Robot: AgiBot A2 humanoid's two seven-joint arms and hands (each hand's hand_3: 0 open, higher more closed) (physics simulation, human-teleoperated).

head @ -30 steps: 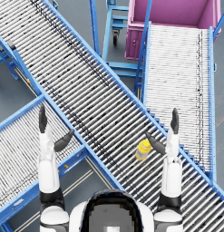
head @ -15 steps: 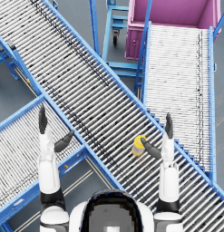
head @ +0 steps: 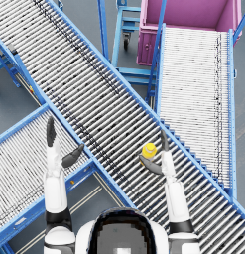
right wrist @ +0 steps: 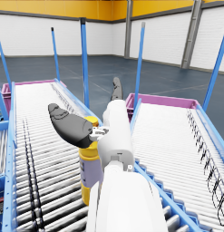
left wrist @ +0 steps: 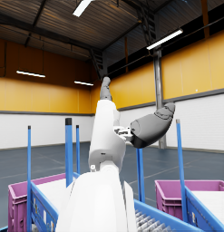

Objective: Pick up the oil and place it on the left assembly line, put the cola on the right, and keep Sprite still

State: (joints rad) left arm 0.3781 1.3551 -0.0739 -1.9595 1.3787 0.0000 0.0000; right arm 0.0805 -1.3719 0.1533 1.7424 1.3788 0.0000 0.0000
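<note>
Oil bottle (head: 149,151), yellow-capped, stood upright on the central roller conveyor (head: 94,99), near its right edge. Right hand (head: 161,157) was just beside it, fingers spread, grasping nothing. Left hand (head: 57,149), likewise released, hung above the left conveyor (head: 20,166). A magenta bin (head: 146,47) stood at the far end of the right conveyor (head: 193,99).

Oil bottle (right wrist: 87,170) base behind the right forearm (right wrist: 127,199), label too blurred

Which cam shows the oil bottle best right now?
Right wrist view: the oil bottle stands close and side-on, yellow cap and pale label visible, partly behind the right hand and forearm. Head view shows little but its cap from above. Left wrist view misses it.
</note>
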